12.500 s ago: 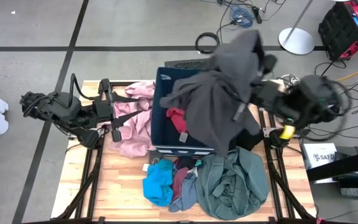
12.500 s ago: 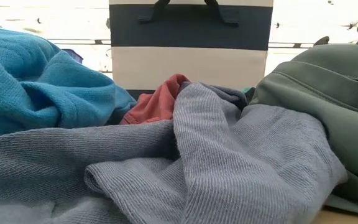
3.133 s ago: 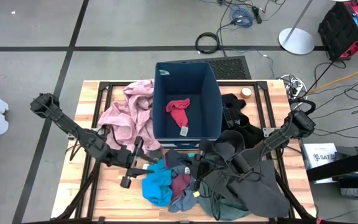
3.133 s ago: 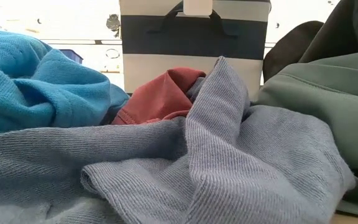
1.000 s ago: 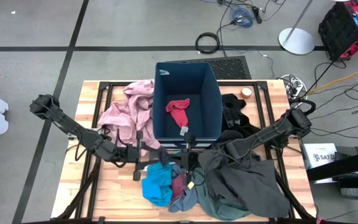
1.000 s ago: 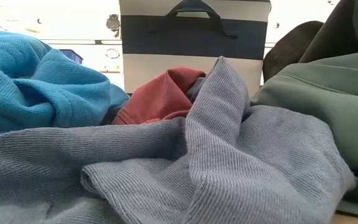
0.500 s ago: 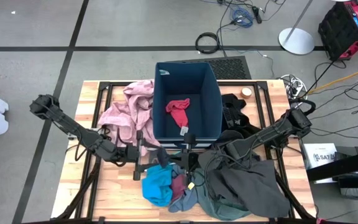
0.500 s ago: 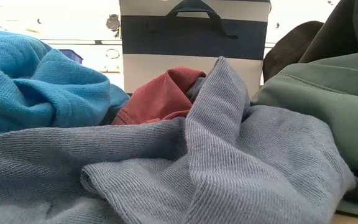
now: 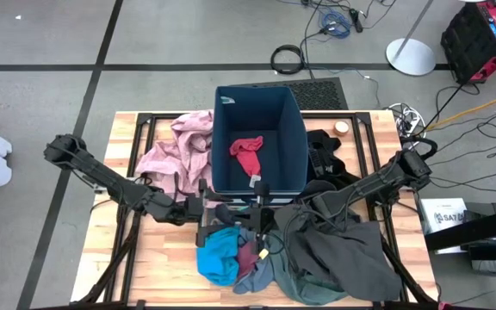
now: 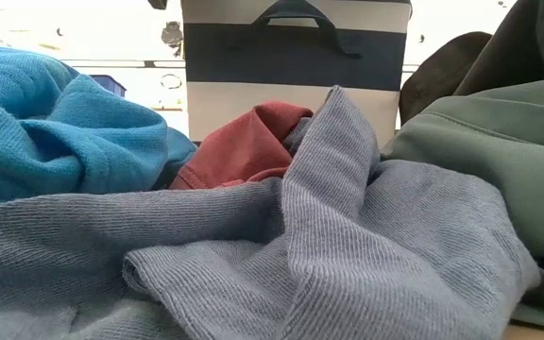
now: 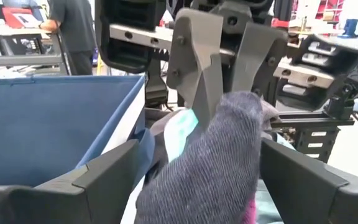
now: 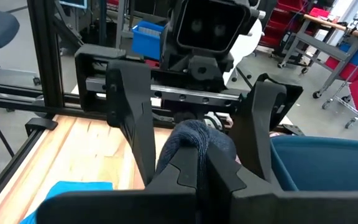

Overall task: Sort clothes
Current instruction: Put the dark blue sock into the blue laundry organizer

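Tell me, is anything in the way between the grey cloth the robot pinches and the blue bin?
Nothing visible. The right gripper holds the grey cloth right beside the bin; only the bin's own wall rises between.

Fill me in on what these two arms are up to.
The two arms meet just in front of the navy bin, over the table's front edge pile. The right gripper is shut on a small grey piece, and the left gripper sits open around that same piece, as in a handover. A red piece lies in the bin. The blue piece, the dark grey garment and the pink garment lie on the table.
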